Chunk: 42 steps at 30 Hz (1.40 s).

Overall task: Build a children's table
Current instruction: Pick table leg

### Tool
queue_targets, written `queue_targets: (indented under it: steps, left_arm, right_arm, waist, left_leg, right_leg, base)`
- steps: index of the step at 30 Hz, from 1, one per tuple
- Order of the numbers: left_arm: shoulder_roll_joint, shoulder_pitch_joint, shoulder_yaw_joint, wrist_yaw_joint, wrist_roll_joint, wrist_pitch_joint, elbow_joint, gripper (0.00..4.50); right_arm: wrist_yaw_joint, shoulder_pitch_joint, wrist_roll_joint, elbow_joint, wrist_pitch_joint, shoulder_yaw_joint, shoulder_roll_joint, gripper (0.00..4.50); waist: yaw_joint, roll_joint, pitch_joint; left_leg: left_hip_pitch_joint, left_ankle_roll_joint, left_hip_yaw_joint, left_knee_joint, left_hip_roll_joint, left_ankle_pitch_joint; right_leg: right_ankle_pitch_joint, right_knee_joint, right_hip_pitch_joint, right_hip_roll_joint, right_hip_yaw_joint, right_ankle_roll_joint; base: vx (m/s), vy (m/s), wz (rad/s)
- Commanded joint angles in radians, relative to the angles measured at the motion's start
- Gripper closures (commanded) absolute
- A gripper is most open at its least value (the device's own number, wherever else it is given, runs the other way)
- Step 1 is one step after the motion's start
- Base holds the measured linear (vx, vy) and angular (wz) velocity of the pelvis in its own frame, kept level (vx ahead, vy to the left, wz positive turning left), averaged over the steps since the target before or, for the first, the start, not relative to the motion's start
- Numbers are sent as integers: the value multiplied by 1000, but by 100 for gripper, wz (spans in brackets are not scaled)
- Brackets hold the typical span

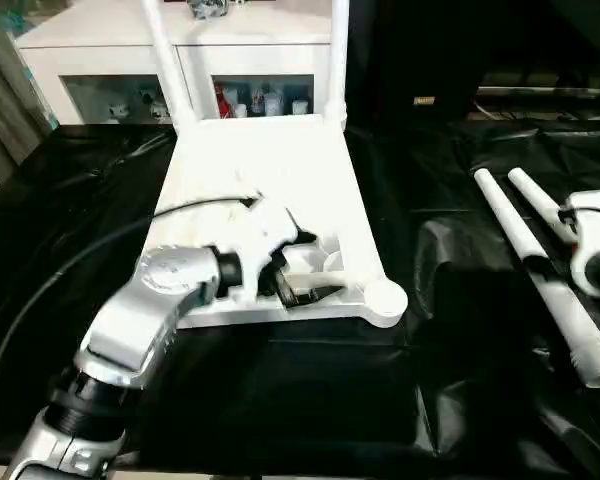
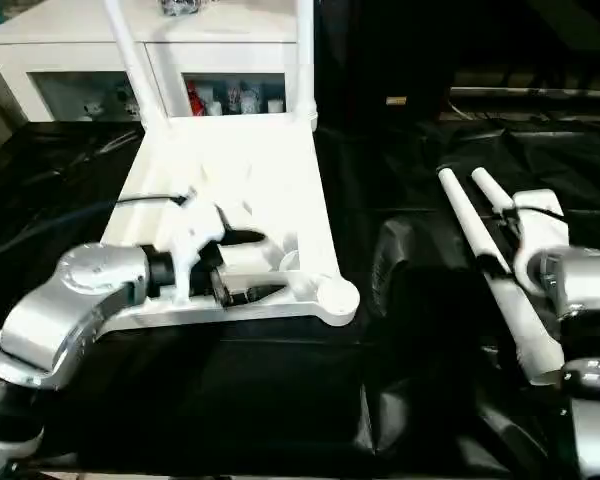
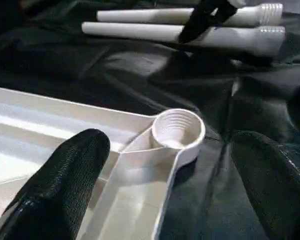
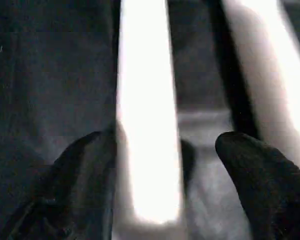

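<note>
The children's table lies upside down on the black cloth as a white tabletop point(image 1: 270, 180) with its ribbed underside up. Two white legs point(image 1: 165, 60) point(image 1: 338, 60) stand upright in its far corner sockets. The near right corner socket point(image 3: 177, 130) holds nothing. My left gripper point(image 3: 170, 142) is open at the near rim beside that socket, one finger point(image 3: 75, 170) over the tabletop and the other past its edge. Two loose legs point(image 1: 520, 235) point(image 1: 535, 200) lie side by side at the right. My right gripper point(image 4: 165, 155) is open, its fingers on either side of one loose leg point(image 4: 147, 125).
A white cabinet point(image 1: 110, 40) with glass-fronted shelves of small items stands behind the work table. Wrinkled black cloth point(image 1: 280, 400) covers the table between the tabletop and the loose legs and along the near edge.
</note>
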Motion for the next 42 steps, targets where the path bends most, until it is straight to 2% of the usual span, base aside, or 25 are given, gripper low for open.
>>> queue_targets:
  steps: [1,3,6,7,10,13,18,20,22,23,24,27,31,38,42]
  left_arm:
    - [15,-1,-5,-1,-11,18,-28,3]
    - [21,0,-5,0,-15,28,-38,3]
    - [24,-1,-2,3,-19,40,-49,3]
    - [24,-1,0,5,-18,41,-52,3]
    - [25,0,4,9,-18,46,-59,3]
    - [31,0,4,14,-22,47,-63,3]
    - [29,-5,-2,22,-20,48,-63,3]
    - [30,-6,-5,24,-15,45,-59,0]
    - [34,-6,-7,25,-10,41,-57,0]
    - [35,-6,-7,25,-10,40,-55,0]
    - [36,-6,-7,26,-11,39,-53,0]
    - [41,-9,-12,26,-10,37,-51,0]
    - [43,-11,-13,26,-6,34,-50,0]
    - [55,-11,-13,24,-7,36,-57,0]
    - [68,-13,-19,22,4,30,-55,0]
  right_arm:
    - [30,-27,28,38,28,-13,-2,53]
    - [68,-44,51,71,53,-22,-1,53]
    - [150,-58,67,75,102,5,-1,53]
    - [170,-58,76,62,119,11,2,53]
    - [201,-62,98,31,150,16,15,53]
    - [213,-77,121,13,173,20,39,53]
    - [206,-75,83,53,148,50,60,53]
    - [185,-61,66,76,130,62,81,89]
    - [182,-51,69,75,130,67,93,89]
    - [183,-45,75,78,129,66,104,108]
    - [183,-41,82,81,127,64,115,124]
    - [177,-32,91,86,119,71,148,140]
    - [172,-30,82,91,112,74,166,176]
    - [140,-47,75,97,103,53,170,233]
    - [114,-60,86,84,105,19,158,258]
  waist:
    - [1,-33,-71]
    - [2,-37,-71]
    - [2,-38,-69]
    - [1,-51,-68]
    - [5,-42,-67]
    - [4,-46,-68]
    - [4,-46,-68]
    - [4,-44,-69]
    - [4,-42,-69]
    - [4,-40,-69]
    - [3,-42,-70]
    - [-1,-39,-69]
    - [-6,-40,-68]
    - [-12,-42,-66]
    - [-11,-43,-67]
  left_leg:
    - [11,35,3,-55,13,-205]
    - [10,34,3,-54,13,-210]
    - [10,32,2,-54,14,-222]
    - [9,34,4,-54,15,-221]
    - [13,25,1,-55,16,-232]
    - [10,18,-2,-58,16,-236]
    - [13,8,-2,-57,16,-240]
    - [14,3,-2,-58,17,-240]
    - [12,-1,-3,-59,17,-241]
    - [14,-2,-3,-60,17,-245]
    - [13,-4,-4,-61,17,-251]
    - [14,-11,-6,-63,17,-276]
    - [18,-21,-8,-65,16,-311]
    - [24,-29,-11,-66,15,-355]
    - [23,-30,-12,-67,15,-357]
  right_leg:
    - [-356,-81,54,-33,25,-189]
    - [-374,-80,54,-32,23,-185]
    - [-399,-81,53,-31,22,-180]
    - [-410,-84,53,-32,22,-172]
    - [-450,-86,47,-33,22,-155]
    - [-445,-84,49,-33,21,-151]
    - [-441,-84,46,-36,24,-157]
    - [-430,-83,44,-37,25,-163]
    - [-412,-81,47,-35,25,-166]
    - [-409,-81,46,-35,25,-167]
    - [-396,-79,49,-35,25,-170]
    - [-411,-82,48,-36,24,-167]
    - [-444,-86,46,-36,22,-157]
    - [-495,-93,40,-36,20,-140]
    - [-501,-94,40,-36,20,-133]
  base:
    - [0,0,0]
    - [0,0,0]
    - [0,0,0]
    - [0,0,0]
    - [0,0,0]
    - [0,0,0]
    - [0,0,0]
    - [0,0,0]
    - [0,0,0]
    - [0,0,0]
    - [0,0,0]
    - [0,0,0]
    - [0,0,0]
    - [0,0,0]
    - [0,0,0]
